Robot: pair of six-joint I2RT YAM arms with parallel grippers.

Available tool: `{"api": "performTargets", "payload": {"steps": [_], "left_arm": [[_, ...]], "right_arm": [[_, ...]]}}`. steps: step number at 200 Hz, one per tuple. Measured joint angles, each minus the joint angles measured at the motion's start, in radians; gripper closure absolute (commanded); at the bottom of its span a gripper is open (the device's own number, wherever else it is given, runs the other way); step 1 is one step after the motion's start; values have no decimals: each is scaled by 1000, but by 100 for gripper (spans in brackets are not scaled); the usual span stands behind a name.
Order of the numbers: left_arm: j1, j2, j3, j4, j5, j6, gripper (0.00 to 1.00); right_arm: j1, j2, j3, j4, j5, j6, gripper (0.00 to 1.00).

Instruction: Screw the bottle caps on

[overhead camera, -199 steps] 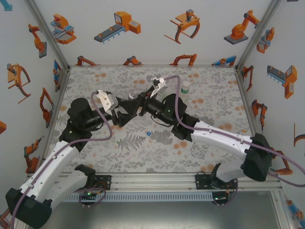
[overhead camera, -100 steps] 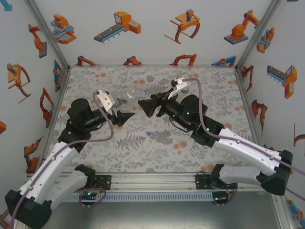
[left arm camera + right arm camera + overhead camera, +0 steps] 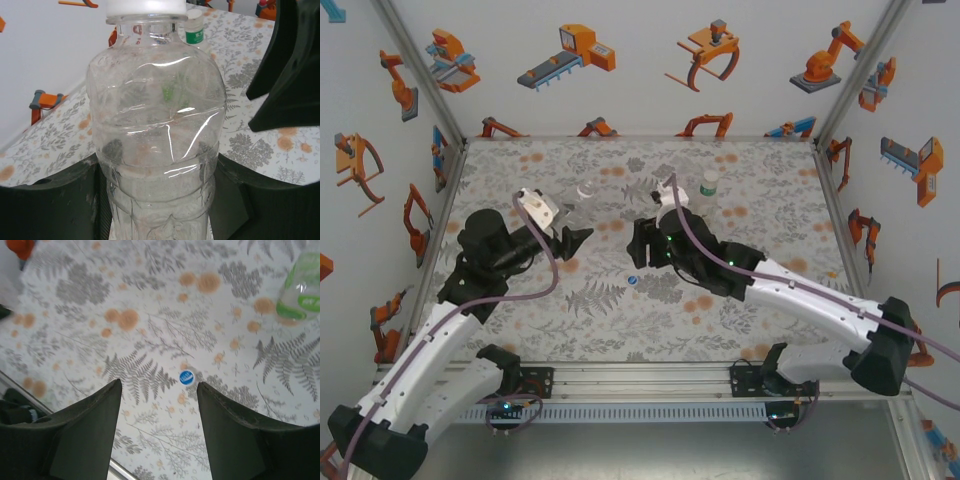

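While the left gripper (image 3: 576, 238) pinches a clear bottle (image 3: 157, 125), base cropped, the right gripper (image 3: 159, 385) gapes over a blue cap (image 3: 186, 377).

**Inspector A:** Classification of premises?

**Inspector B:** A robotics lab test cell, not a home or shop.

**Inspector A:** Grounds?

**Inspector B:** White walls (image 3: 620, 100) are printed with orange robot-arm cartoons, with aluminium frame posts (image 3: 419, 70) at the corners. The left arm (image 3: 430, 345) and right arm (image 3: 810, 295) are bolted to a metal rail (image 3: 640, 383) at the near edge of a table (image 3: 780, 190) covered in fern-patterned cloth.
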Motion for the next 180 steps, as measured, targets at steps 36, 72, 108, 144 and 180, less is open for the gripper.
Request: {"api": "performTargets", "payload": {"steps": [36,72,108,144,180], "left_arm": [[0,-14,0,0,-56,2,100],[0,-31,0,0,-82,6,100],[0,-33,0,0,-85,6,100],[0,-33,0,0,-86,6,100],[0,-32,0,0,-85,6,100]], "right_arm": [[-34,107,29,-102,-57,25,42],[-40,209,84,-188,-92,28,41],[-42,291,117,-218,-121,28,37],[-57,392,169,-248,-147,29,36],[-73,509,250,-282,-154,55,37]]}}
